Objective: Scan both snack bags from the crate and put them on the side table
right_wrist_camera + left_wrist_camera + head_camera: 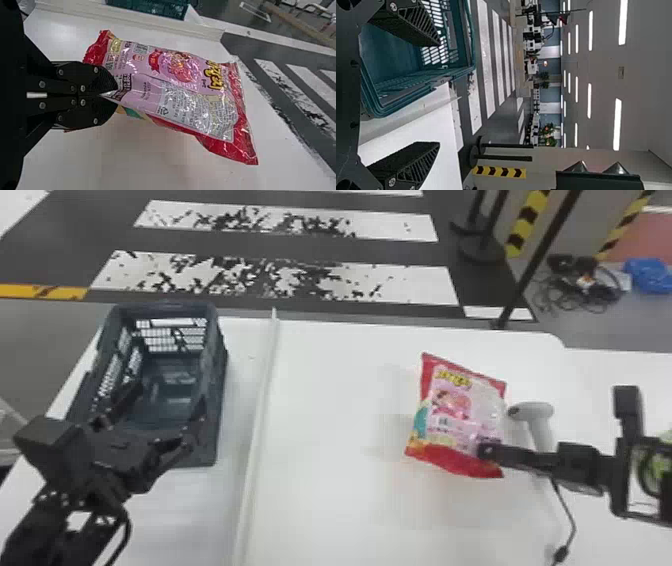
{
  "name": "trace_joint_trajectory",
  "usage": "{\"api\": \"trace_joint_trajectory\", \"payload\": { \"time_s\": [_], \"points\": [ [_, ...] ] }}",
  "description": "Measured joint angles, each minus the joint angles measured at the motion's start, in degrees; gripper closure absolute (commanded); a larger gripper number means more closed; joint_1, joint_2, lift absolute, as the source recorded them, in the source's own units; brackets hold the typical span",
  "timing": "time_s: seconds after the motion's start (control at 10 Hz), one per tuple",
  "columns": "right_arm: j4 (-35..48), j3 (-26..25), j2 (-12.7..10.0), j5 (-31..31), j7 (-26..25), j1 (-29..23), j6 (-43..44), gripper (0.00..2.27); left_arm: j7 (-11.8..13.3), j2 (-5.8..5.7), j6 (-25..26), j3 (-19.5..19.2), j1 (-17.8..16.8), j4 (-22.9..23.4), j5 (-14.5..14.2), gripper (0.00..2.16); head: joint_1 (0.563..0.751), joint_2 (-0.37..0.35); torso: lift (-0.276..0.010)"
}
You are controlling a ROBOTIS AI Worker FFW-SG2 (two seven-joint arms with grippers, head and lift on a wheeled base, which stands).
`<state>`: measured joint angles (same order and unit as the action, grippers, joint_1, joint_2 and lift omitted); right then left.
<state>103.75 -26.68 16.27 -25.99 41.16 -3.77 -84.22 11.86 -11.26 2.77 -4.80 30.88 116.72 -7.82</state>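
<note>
Because the right gripper [115, 94] has its black fingers clamped only on one edge of the pillow-shaped, red and pink plastic snack bag [460, 415], most of the bag stands out free from the grip. It is right of centre in the head view, seemingly above the smooth white table [340, 430]. By my judgement, this soft film could slip or swing if the arm turns quickly. Its folded surface could also send a glare back, so that a printed code is not read.

Just beside the bag is the white, pistol-shaped scanner [537, 415]; whether they touch, I cannot tell. A careless move to the right could knock it over, or catch the thin black cable [567, 510], which runs to the lower right of the frame. The open room for turning the bag lies rather on its left, as far as the raised white seam [260, 405] near the middle.

Farther out, at left, is the dark blue-grey plastic crate [221, 390] with lattice walls. The left gripper [439, 94] is at its near end, the jaws apart; moved sideways, it may hook the rim. Past the table's far edge, at upper right, a slim dark pole [532, 265] limits a wide reach.
</note>
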Motion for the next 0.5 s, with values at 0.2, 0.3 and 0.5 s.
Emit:
{"api": "trace_joint_trajectory", "payload": {
  "time_s": [0.2,0.3,0.5],
  "points": [
    [1.19,-6.96,-0.80,-4.61,-5.55,0.01,4.73,2.26,0.00,0.09,0.00,-0.29,0.22,0.08,0.00,0.12,0.695,-0.133,-0.087],
    [1.39,-10.31,-1.03,-6.23,-9.74,0.17,8.00,2.26,0.00,0.10,0.00,-0.49,0.30,0.11,-0.02,0.12,0.695,-0.156,-0.087],
    [-0.42,-15.67,-1.58,-7.98,-17.97,1.22,14.60,2.26,0.00,0.10,0.00,-0.64,0.32,0.17,-0.08,0.12,0.695,-0.251,-0.087]
  ]
}}
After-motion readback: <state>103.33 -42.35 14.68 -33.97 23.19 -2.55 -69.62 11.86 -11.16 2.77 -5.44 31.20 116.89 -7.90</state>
